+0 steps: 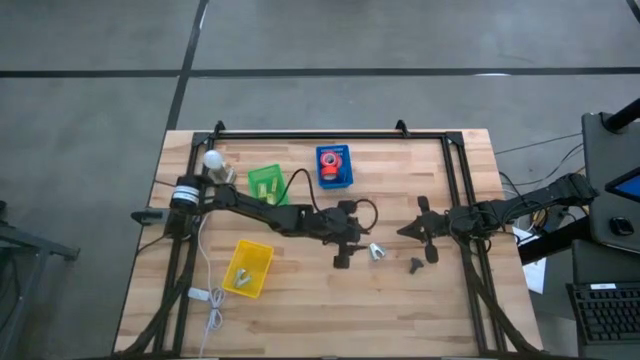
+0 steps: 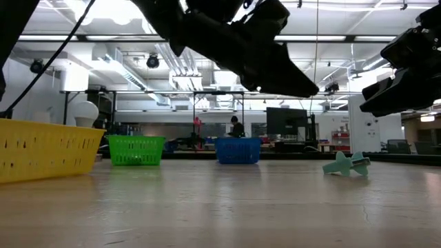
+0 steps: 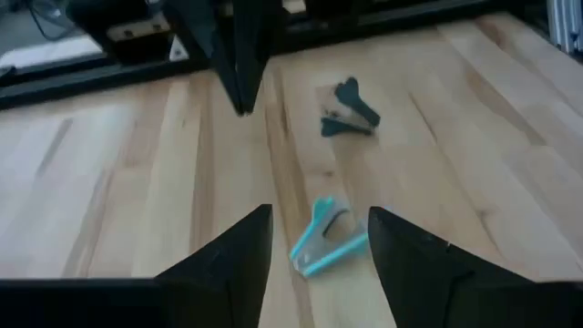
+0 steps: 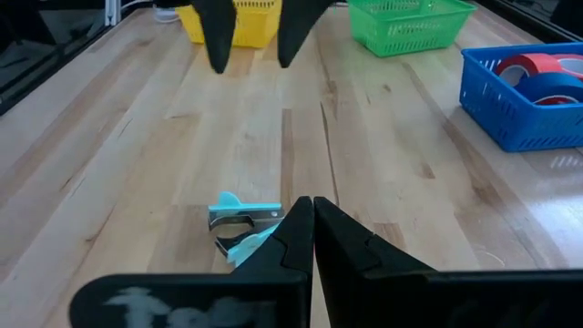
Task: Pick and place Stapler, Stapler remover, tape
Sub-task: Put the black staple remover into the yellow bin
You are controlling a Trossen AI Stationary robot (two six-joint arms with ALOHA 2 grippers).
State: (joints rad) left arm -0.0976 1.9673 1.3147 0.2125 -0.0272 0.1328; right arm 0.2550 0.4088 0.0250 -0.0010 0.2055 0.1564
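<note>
I hold the left gripper (image 3: pixel 314 251) over the teal staple remover (image 3: pixel 324 242), which lies on the bench (image 1: pixel 420 300) between its released fingers (image 3: pixel 232 260), long axis running roughly 1 to 7 o'clock in the left wrist view. The right gripper (image 1: pixel 415 231), clenched on nothing, waits at 3 o'clock; the dark staple remover (image 1: pixel 415 265) lies near it, and beyond the bench is an open lab

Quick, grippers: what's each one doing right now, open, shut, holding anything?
Left gripper: open, empty, fingers either side of the light blue staple remover on the table.
Right gripper: shut, holding nothing, hovering near the same remover.
</note>
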